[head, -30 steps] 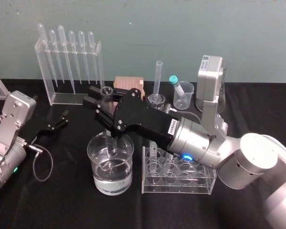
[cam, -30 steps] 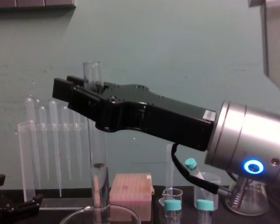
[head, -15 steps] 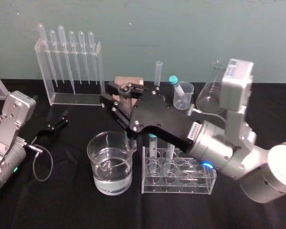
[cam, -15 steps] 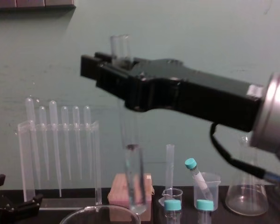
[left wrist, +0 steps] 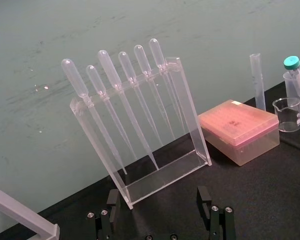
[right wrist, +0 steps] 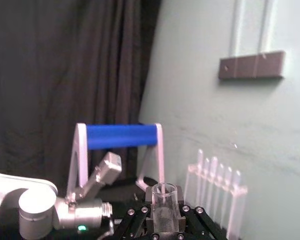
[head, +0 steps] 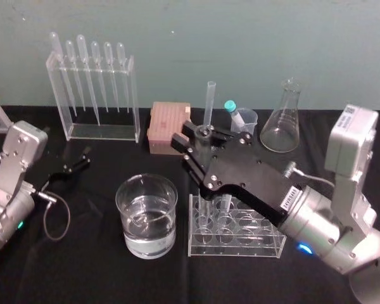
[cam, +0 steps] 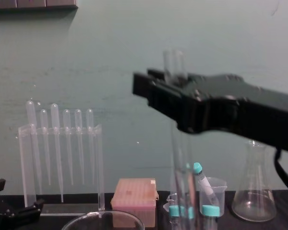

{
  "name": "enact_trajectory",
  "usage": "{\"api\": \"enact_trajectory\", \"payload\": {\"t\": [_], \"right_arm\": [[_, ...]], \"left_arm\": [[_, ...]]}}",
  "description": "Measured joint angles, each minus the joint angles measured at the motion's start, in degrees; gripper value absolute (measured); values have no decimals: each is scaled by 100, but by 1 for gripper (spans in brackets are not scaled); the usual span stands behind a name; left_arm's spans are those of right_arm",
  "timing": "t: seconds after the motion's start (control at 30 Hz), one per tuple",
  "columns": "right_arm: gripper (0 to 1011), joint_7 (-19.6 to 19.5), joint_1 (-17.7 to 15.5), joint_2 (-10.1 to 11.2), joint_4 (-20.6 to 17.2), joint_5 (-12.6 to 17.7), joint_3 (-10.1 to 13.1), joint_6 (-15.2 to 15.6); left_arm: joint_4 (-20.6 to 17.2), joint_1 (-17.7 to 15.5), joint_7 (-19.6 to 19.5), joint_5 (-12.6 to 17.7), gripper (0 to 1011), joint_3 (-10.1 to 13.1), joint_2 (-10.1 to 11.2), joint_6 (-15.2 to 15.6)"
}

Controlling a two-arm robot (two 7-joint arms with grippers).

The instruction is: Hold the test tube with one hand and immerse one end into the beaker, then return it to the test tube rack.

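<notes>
The right gripper [head: 199, 139] is clamped on the test tube [head: 204, 131] just below its open mouth, 1 black finger on each side of the glass. In the right wrist view the tube's round rim [right wrist: 164, 192] sticks up between the 2 fingers [right wrist: 135, 216]. The tube hangs upright. In the chest view its long clear body [cam: 182, 167] drops straight down under the gripper [cam: 170, 88] toward the teal caps below, and I cannot tell whether its lower end has entered a hole. From the head view the gripper sits over the rear left end of the test tube rack [head: 237, 239], the black wrist and silver arm running back to the lower right.

The beaker [head: 147, 215], partly filled with clear liquid, stands just left of the rack, apart from the tube. Its rim [cam: 103, 220] shows low in the chest view.

Behind these are a pink box [head: 168, 120], a thin measuring cylinder [head: 209, 104], a small beaker [head: 244, 121] with a teal-capped tube in it, and a conical flask [head: 284, 126]. A clear stand with 6 pipettes [head: 92, 95] is at the back left.

The left gripper [head: 76, 166] rests at the far left, its fingers [left wrist: 204, 196] spread apart and holding nothing.
</notes>
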Motion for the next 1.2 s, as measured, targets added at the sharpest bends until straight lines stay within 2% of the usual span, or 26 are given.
{"api": "enact_trajectory", "payload": {"t": [0.17, 0.63, 0.93, 1.2], "right_arm": [[210, -99, -314, 36, -3, 27, 199, 28], [210, -206, -802, 210, -172, -1, 765, 129], [210, -140, -903, 238, -178, 0, 1020, 139], [210, 102, -773, 203, 76, 56, 1114, 108]], "left_arm": [[0, 0, 0, 0, 1000, 0, 0, 0], [0, 0, 0, 0, 1000, 0, 0, 0], [0, 0, 0, 0, 1000, 0, 0, 0], [0, 0, 0, 0, 1000, 0, 0, 0]]}}
